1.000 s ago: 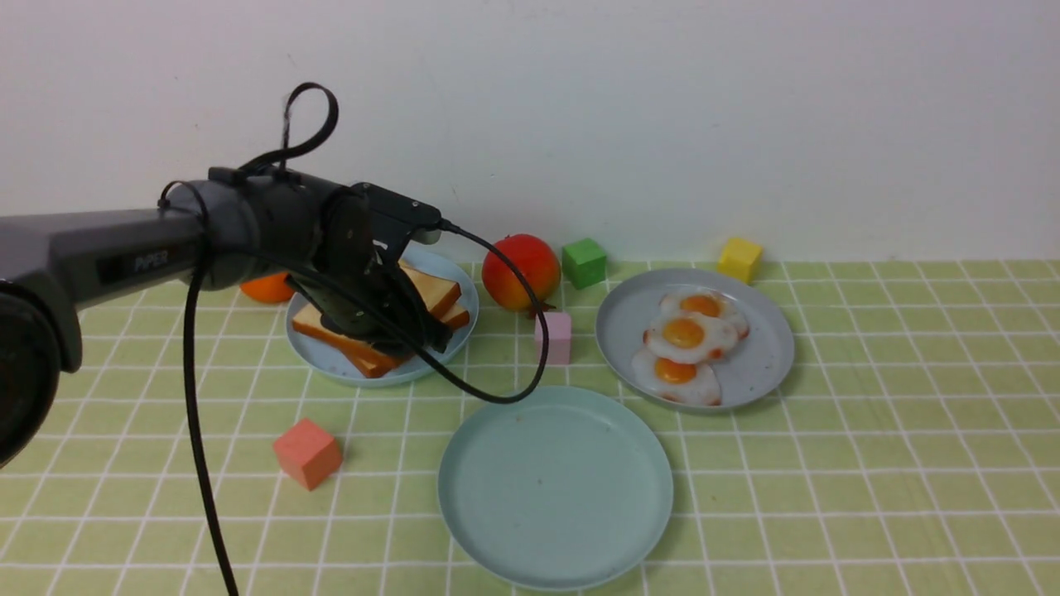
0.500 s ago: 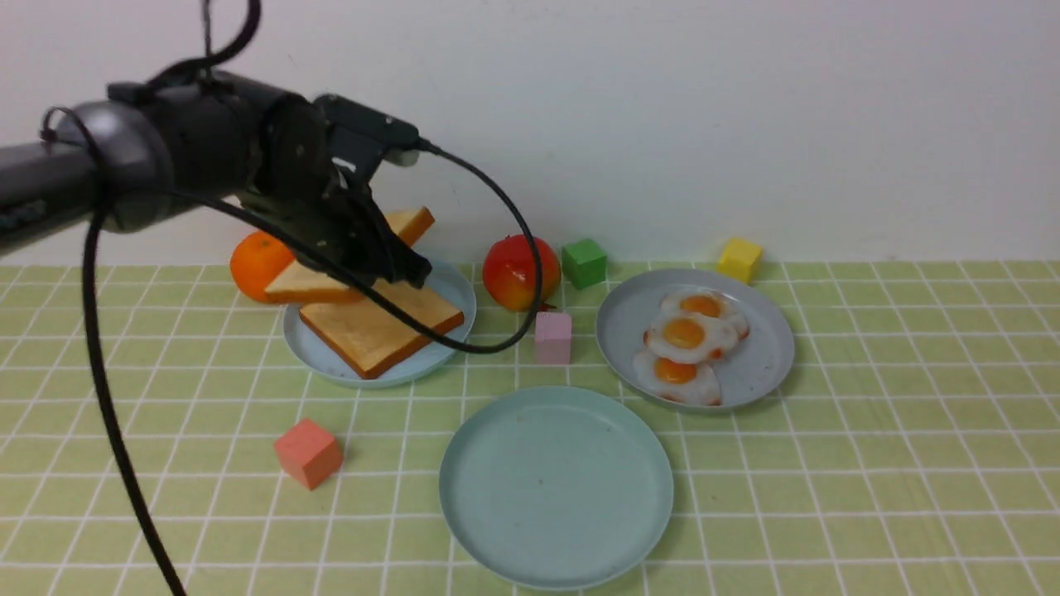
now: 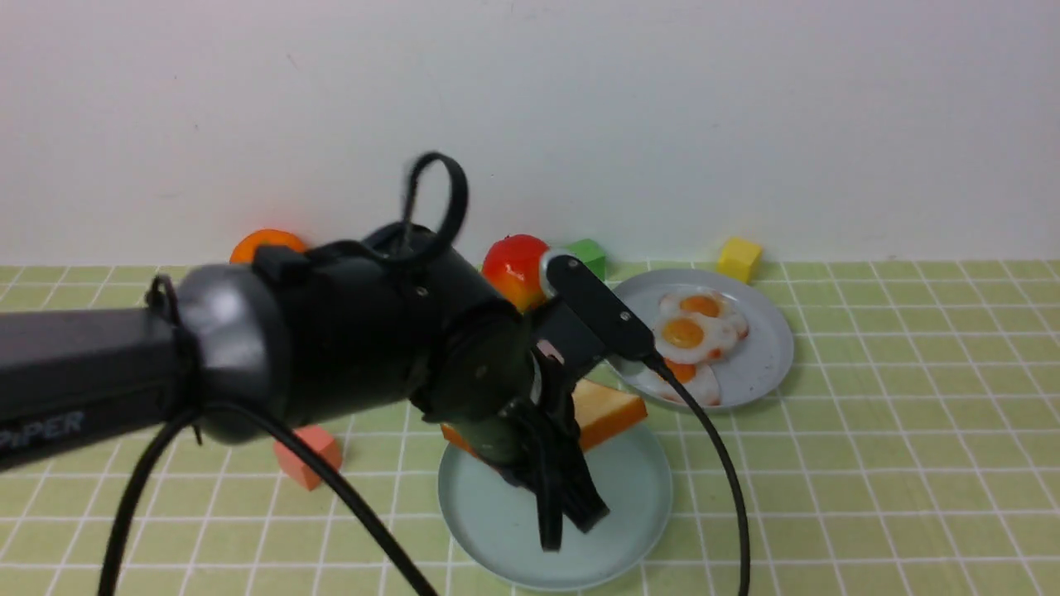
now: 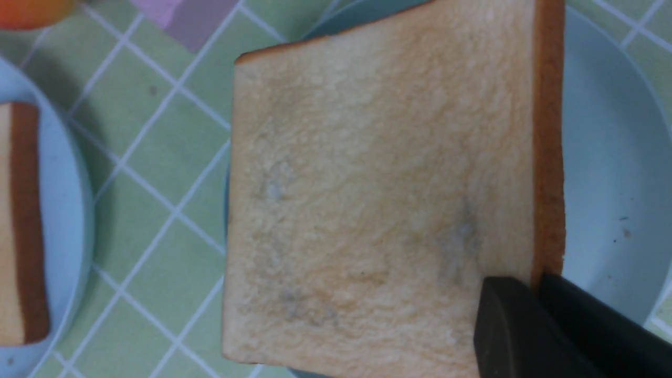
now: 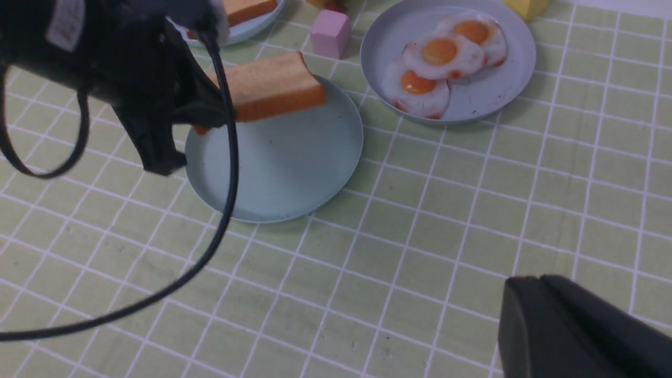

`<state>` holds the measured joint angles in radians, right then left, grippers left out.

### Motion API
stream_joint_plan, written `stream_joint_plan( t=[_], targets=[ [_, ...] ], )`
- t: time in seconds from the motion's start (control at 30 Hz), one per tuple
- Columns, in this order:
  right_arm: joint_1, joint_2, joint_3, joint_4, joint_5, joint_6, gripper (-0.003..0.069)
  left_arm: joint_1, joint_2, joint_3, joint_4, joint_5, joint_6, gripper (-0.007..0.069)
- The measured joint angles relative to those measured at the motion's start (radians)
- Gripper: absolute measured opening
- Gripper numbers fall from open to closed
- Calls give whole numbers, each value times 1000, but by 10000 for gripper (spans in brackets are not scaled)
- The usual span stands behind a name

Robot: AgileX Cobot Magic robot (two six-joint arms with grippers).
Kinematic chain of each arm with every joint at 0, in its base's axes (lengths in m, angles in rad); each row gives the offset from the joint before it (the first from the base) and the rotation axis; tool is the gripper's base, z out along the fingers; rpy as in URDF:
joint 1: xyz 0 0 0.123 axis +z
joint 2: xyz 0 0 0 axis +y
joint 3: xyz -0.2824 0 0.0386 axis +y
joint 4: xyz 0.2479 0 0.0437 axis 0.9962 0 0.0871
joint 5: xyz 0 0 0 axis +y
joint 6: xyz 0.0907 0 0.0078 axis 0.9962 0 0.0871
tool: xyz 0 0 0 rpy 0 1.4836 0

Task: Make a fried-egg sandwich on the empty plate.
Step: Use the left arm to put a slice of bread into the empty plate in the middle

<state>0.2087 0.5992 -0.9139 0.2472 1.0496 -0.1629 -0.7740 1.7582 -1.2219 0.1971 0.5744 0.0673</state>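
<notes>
With a golden toast slice pinched in its jaws, the left gripper hangs over the teal-green plate.
Beyond it, the fried eggs wait on their greyish plate; placing bread, egg and top slice remains.

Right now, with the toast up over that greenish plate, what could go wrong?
The toast slice is pinched near one edge by the left fingers, so it might swing or slip. It also sits towards one side of the greenish plate; let go here, it could end up hanging over the rim. And the arm's loose black cable loops near the fried eggs, so it might brush them.
</notes>
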Motion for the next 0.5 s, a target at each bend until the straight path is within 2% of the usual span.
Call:
stream_joint_plan(
  t=[0.3,0.37,0.5],
  targets=[
    [0,0,0,0,18,0,32,-15,84,0,14,-40,0,22],
    [0,0,0,0,18,0,32,-15,86,0,12,-40,0,42],
    [0,0,0,0,18,0,32,-15,87,0,3,-34,0,149]
  ],
)
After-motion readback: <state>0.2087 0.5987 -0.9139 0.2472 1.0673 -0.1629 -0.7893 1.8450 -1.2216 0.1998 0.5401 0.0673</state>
